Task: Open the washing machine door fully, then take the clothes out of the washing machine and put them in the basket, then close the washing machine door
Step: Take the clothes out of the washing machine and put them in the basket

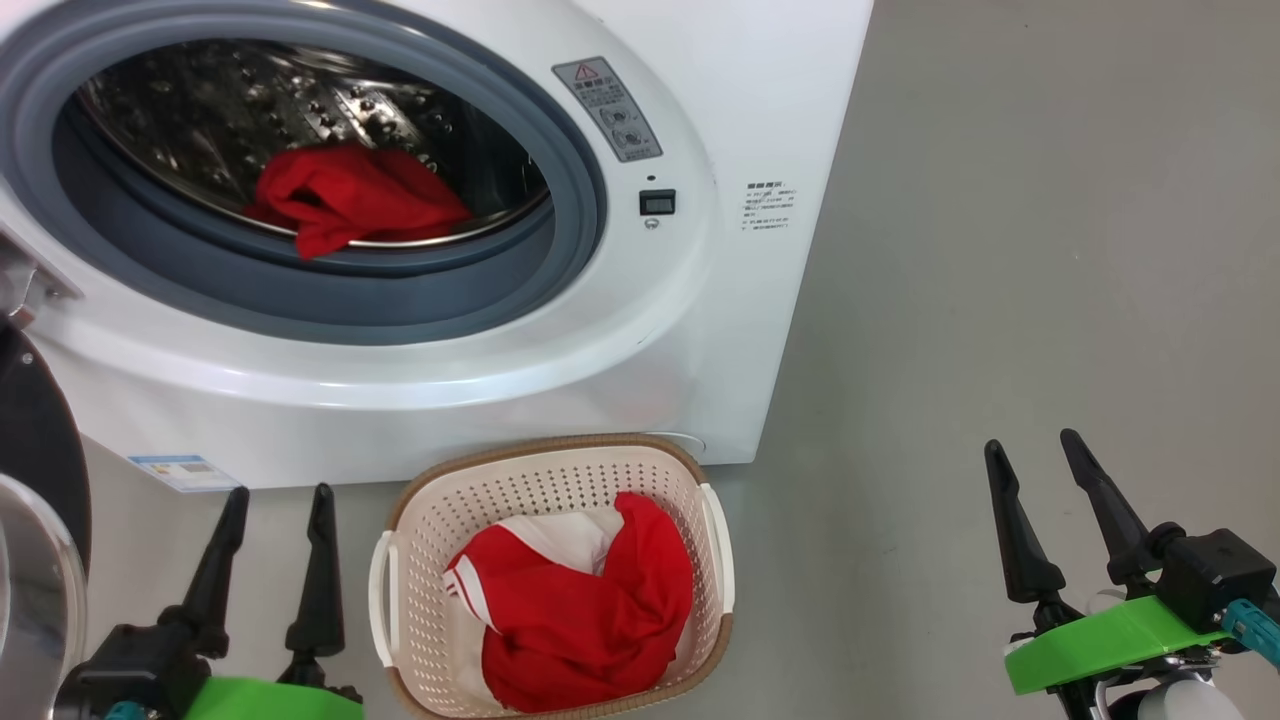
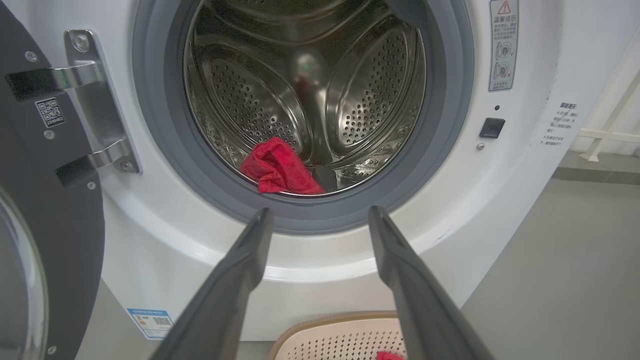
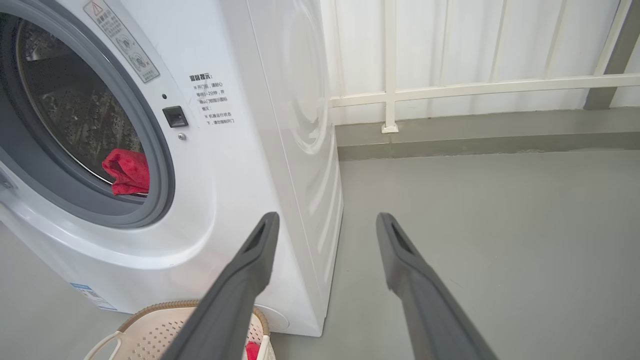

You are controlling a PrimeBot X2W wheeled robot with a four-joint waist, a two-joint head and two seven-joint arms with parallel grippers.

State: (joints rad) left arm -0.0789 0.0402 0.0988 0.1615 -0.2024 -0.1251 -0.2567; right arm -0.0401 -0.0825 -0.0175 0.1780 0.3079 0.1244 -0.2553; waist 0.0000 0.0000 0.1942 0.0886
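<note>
Both hands are spread and empty, left hand [image 1: 280, 492] and right hand [image 1: 1031, 442] either side of the basket [image 1: 540, 448]. One red garment [image 1: 350, 200] sits at the drum [image 1: 200, 110] lip, so I'd reach in left, pinch a thick fold and lift it over the grey seal [image 1: 330, 300].

Glossy white washer [image 1: 640, 330], polished perforated steel drum [image 2: 250, 105], matt grey rubber seal [image 1: 300, 300]; clothes [image 1: 350, 200] soft red cloth; basket [image 1: 520, 480] perforated cream plastic; floor [image 1: 1050, 250] smooth, matt.

left pincer [image 1: 280, 489] spread wide, empty, right pincer [image 1: 1031, 439] likewise
</note>
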